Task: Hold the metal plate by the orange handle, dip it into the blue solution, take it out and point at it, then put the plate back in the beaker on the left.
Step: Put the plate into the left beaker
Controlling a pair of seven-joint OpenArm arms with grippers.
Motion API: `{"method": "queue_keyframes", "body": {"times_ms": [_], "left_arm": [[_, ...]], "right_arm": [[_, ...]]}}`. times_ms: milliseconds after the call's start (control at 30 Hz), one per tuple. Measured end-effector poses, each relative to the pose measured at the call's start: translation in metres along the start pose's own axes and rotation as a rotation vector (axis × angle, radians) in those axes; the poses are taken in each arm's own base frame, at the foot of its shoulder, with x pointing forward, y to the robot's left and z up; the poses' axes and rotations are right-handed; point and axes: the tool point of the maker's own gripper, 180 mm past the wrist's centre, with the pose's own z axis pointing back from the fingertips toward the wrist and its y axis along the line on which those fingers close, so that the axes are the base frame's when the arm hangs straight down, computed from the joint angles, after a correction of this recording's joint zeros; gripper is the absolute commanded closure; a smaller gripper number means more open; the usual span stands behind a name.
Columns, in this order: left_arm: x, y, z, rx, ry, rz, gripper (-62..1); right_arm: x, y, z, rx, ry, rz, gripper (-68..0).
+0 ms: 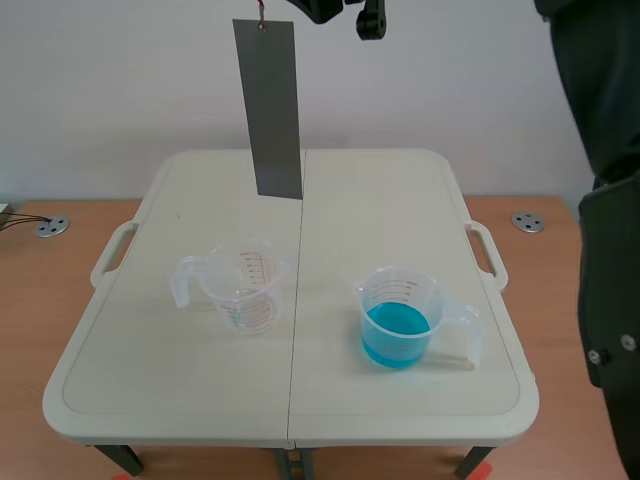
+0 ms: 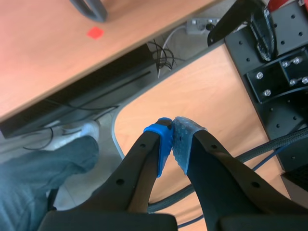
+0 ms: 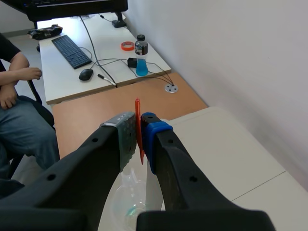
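Note:
A long grey metal plate (image 1: 270, 110) hangs upright high over the middle of the table (image 1: 400, 200), above and behind the two beakers. Its thin orange handle (image 3: 138, 129) is pinched between the pads of my right gripper (image 3: 138, 126), which is shut on it at the scene's upper edge (image 1: 318, 8). An empty clear beaker (image 1: 240, 285) stands left of centre. The beaker with blue solution (image 1: 398, 322) stands right of centre. My left gripper (image 2: 172, 126) is shut on nothing, away from the table, over a wooden surface.
The right arm (image 1: 605, 200) rises along the scene's right side. In the right wrist view a person (image 3: 19, 96) sits by a desk with a keyboard (image 3: 71, 50) and a bottle (image 3: 141, 61). A black mount (image 2: 276, 57) lies ahead of the left gripper.

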Motion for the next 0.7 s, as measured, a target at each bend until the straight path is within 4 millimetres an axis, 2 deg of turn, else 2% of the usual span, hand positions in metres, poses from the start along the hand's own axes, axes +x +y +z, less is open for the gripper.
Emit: {"method": "queue_keyframes", "body": {"times_ms": [333, 700], "left_arm": [[-0.022, -0.024, -0.01, -0.076, 0.058, -0.001, -2.7], [-0.024, -0.022, -0.013, -0.071, 0.063, 0.004, -2.7]], "right_arm": [[-0.022, 0.008, -0.033, 0.054, 0.043, -0.03, -1.1], [-0.051, 0.012, -0.055, 0.075, 0.089, -0.106, -1.1]]}}
